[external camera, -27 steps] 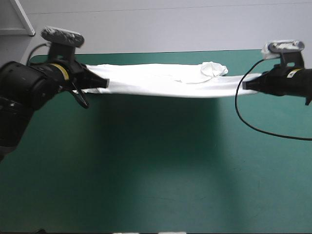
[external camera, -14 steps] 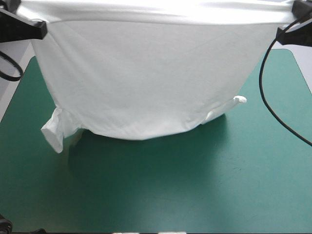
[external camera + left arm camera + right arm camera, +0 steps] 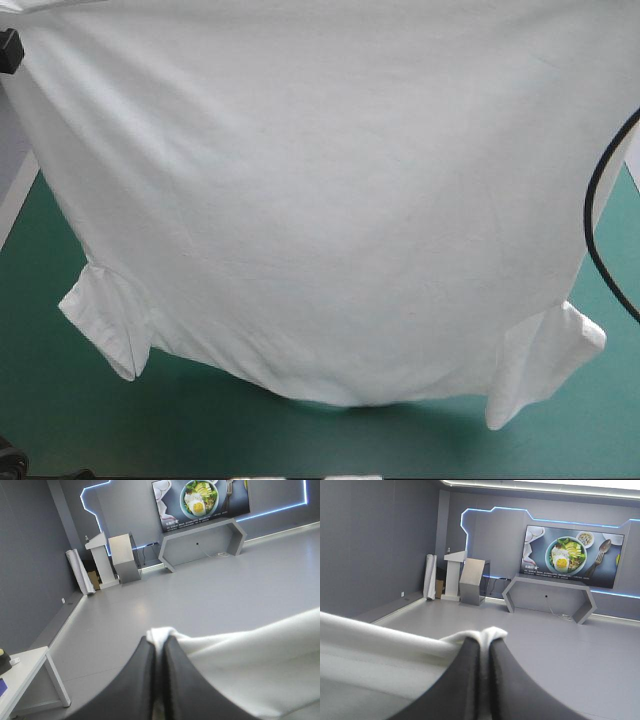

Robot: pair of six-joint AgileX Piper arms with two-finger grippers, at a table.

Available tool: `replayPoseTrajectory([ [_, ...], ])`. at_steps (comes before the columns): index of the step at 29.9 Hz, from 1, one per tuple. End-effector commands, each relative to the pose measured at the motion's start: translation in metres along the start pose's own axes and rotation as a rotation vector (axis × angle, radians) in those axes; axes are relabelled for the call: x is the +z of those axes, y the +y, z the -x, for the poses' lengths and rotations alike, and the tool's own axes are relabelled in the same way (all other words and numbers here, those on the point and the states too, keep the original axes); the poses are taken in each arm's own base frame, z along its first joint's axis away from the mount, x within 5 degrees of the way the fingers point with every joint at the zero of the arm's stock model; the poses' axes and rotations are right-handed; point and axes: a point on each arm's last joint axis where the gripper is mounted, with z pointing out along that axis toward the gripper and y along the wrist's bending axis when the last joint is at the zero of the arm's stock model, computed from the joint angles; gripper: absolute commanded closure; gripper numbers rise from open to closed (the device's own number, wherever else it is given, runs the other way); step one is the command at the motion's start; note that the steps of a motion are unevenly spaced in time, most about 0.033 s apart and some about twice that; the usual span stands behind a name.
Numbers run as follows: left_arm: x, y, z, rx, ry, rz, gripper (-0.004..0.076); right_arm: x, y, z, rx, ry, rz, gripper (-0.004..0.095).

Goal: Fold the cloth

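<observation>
The left tool [image 3: 158, 642] was pinched all but shut on a corner of the T-shirt [image 3: 250, 652], a small white tuft poking out past its black fingertips. The right tool [image 3: 484, 639] was clamped the same way on the other corner, with a like tuft beyond its tips. Both were raised, looking level into the room.

From each grip the cloth ran taut toward the other tool and then fell away beneath as one broad sheet. Far below the tools a sleeve [image 3: 105, 322] hung under the left one and another [image 3: 545, 362] under the right, with the rounded lowest edge between them. Beneath that lay the teal-green tabletop [image 3: 60, 430]; whether the edge touched it could not be told.

The likely trouble was the grip itself: so little cloth sat between the fingers that a brisk swing or a snag could pull a corner free and drop that side in a heap. If one tool descended ahead of the other, the sheet would probably land skewed. The dangling sleeves might also tuck under the body as it was laid down, leaving lumps in any fold.
</observation>
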Motion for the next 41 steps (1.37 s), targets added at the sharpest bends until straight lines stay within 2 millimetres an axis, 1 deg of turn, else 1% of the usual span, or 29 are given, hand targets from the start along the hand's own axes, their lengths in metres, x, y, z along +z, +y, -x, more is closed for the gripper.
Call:
replayPoseTrajectory([
  [1, 0.011, -0.003, 0.009, 0.031, -0.106, 0.040, 0.0732, 0.019, -0.009, 0.001, -0.020, -0.074, -0.051, 0.0927],
  [3, 0.033, -0.018, 0.005, 0.050, -0.090, 0.022, 0.0732, 0.040, -0.012, -0.009, 0.004, -0.044, -0.030, 0.0927],
  [7, 0.084, -0.050, -0.010, 0.105, -0.036, 0.001, 0.0732, 0.087, -0.018, -0.032, 0.063, -0.006, 0.019, 0.0927],
  [9, 0.104, -0.061, -0.017, 0.122, -0.037, -0.003, 0.0732, 0.111, -0.022, -0.046, 0.088, 0.006, 0.037, 0.0927],
  [11, 0.122, -0.066, -0.023, 0.115, -0.047, -0.012, 0.0732, 0.132, -0.024, -0.058, 0.104, 0.004, 0.059, 0.0927],
  [14, 0.142, -0.061, -0.028, 0.056, -0.101, -0.035, 0.0732, 0.155, -0.028, -0.069, 0.139, -0.042, 0.071, 0.0926],
  [15, 0.146, -0.054, -0.029, 0.026, -0.125, -0.040, 0.0732, 0.158, -0.029, -0.069, 0.141, -0.069, 0.076, 0.0927],
  [17, 0.149, -0.038, -0.030, -0.023, -0.168, -0.028, 0.0732, 0.160, -0.031, -0.062, 0.138, -0.163, 0.071, 0.0927],
  [21, 0.149, -0.002, -0.032, -0.073, -0.210, 0.034, 0.0732, 0.149, -0.032, -0.042, 0.119, -0.296, 0.038, 0.0927],
  [23, 0.147, 0.011, -0.033, -0.064, -0.218, 0.063, 0.0732, 0.145, -0.033, -0.036, 0.095, -0.333, 0.020, 0.0927],
  [26, 0.146, 0.019, -0.034, -0.025, -0.221, 0.095, 0.0732, 0.142, -0.033, -0.033, 0.076, -0.353, 0.014, 0.0927],
  [29, 0.152, 0.016, -0.039, 0.008, -0.192, 0.070, 0.0732, 0.149, -0.034, -0.041, 0.061, -0.304, 0.014, 0.0927],
  [32, 0.165, 0.010, -0.050, -0.009, -0.148, 0.021, 0.0732, 0.170, -0.035, -0.066, 0.080, -0.162, 0.038, 0.0927],
  [34, 0.180, 0.005, -0.065, -0.024, -0.082, -0.012, 0.0732, 0.186, -0.038, -0.089, 0.090, -0.040, 0.038, 0.0927],
  [35, 0.190, 0.002, -0.075, -0.035, -0.038, -0.035, 0.0732, 0.198, -0.041, -0.107, 0.103, 0.051, 0.028, 0.0927],
  [37, 0.210, -0.005, -0.100, -0.042, 0.073, -0.070, 0.0732, 0.215, -0.046, -0.135, 0.125, 0.180, 0.010, 0.0927],
  [38, 0.221, -0.008, -0.114, -0.044, 0.128, -0.085, 0.0732, 0.227, -0.048, -0.157, 0.147, 0.277, 0.004, 0.0927],
  [39, 0.229, -0.011, -0.126, -0.045, 0.181, -0.099, 0.0732, 0.235, -0.050, -0.173, 0.157, 0.343, 0.001, 0.0927],
  [41, 0.246, -0.019, -0.156, -0.048, 0.305, -0.134, 0.0732, 0.252, -0.052, -0.212, 0.189, 0.496, 0.013, 0.0927],
])
